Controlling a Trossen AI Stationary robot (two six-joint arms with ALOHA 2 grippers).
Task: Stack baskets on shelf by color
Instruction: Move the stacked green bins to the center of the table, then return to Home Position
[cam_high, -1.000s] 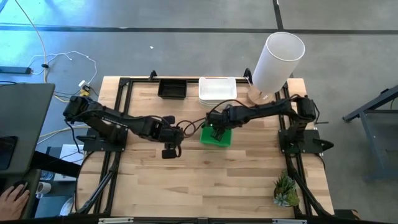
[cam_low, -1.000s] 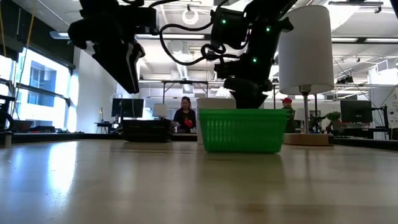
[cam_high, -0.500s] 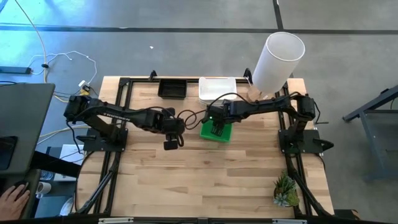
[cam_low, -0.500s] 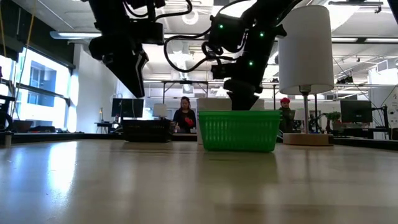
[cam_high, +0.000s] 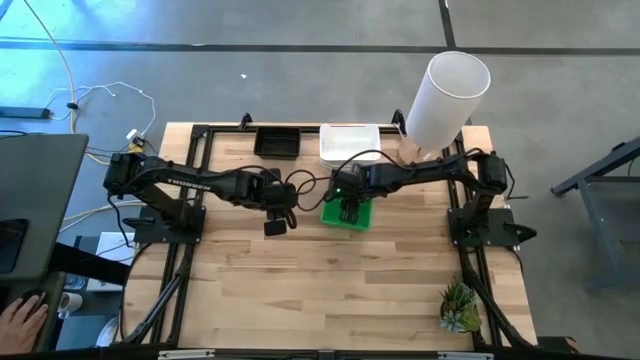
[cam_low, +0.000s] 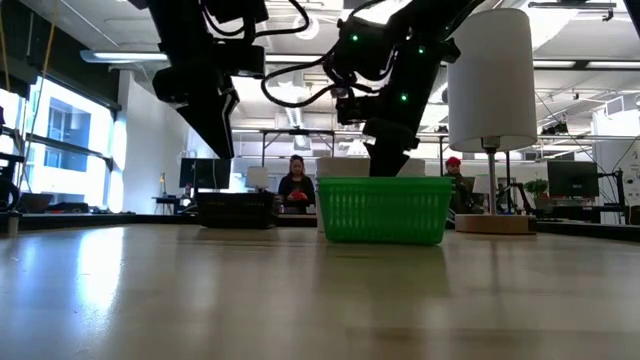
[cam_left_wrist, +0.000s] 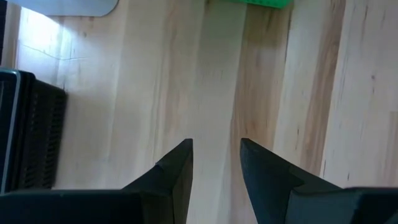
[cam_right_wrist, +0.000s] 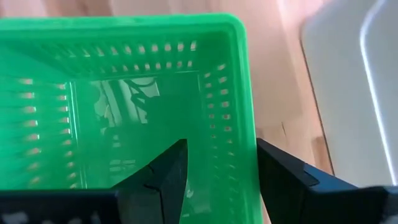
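A small plant (cam_high: 459, 306) is seen at the near right corner of the tabletop (cam_high: 340, 290), well apart from everything else. Mid-tabletop, the left gripper (cam_high: 273, 222) is held above bare wood, its jaws spread with nothing between them. Just beside it, the green basket (cam_high: 347, 214) rests on the wood; the right gripper (cam_high: 349, 208) is set over the basket's wall nearer the white one, one jaw inside and one outside (contact with the wall cannot be told). Behind, at the far edge, the black basket (cam_high: 277, 142) and the white basket (cam_high: 350, 144) are placed side by side, with a tall white cylinder (cam_high: 445, 98) to their right.
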